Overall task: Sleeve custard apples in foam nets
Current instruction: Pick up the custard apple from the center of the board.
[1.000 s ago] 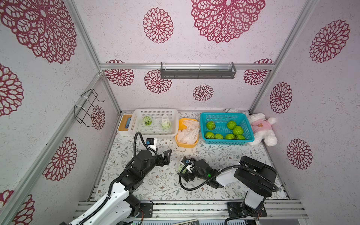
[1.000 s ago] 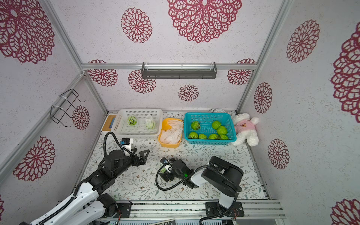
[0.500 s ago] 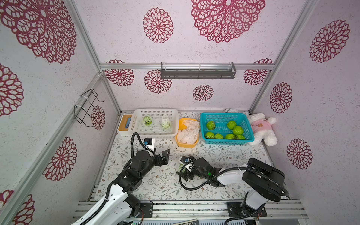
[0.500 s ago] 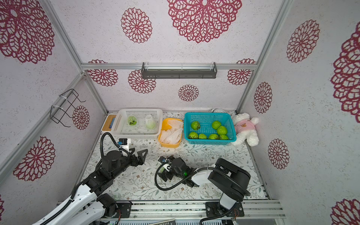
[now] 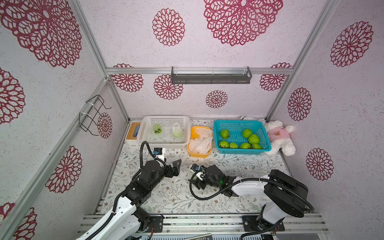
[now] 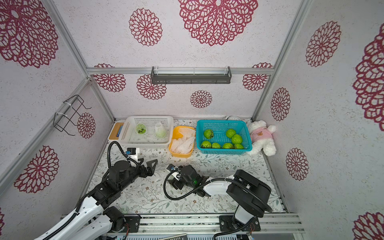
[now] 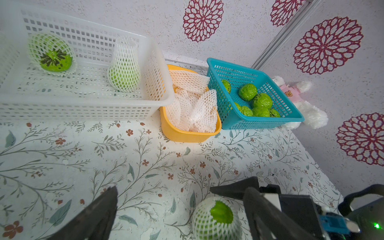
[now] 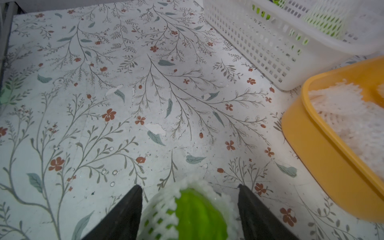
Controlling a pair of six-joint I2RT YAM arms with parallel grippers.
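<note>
Two netted custard apples (image 7: 52, 55) sit in the white basket (image 7: 83, 108). My right gripper (image 8: 189, 187) straddles a third netted apple (image 8: 193, 212) (grip unclear), my left gripper (image 7: 163, 190) gapes empty, and bare fruits (image 5: 254, 138) await nets.

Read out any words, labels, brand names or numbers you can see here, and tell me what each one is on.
No readable text in any view.
On the pink shirt of the plush bear: only a small bear-face picture, no letters visible.
On the dark strip at the front edge: pale marks, too small to read.
On the white basket, yellow tub and teal basket: no labels seen.
</note>
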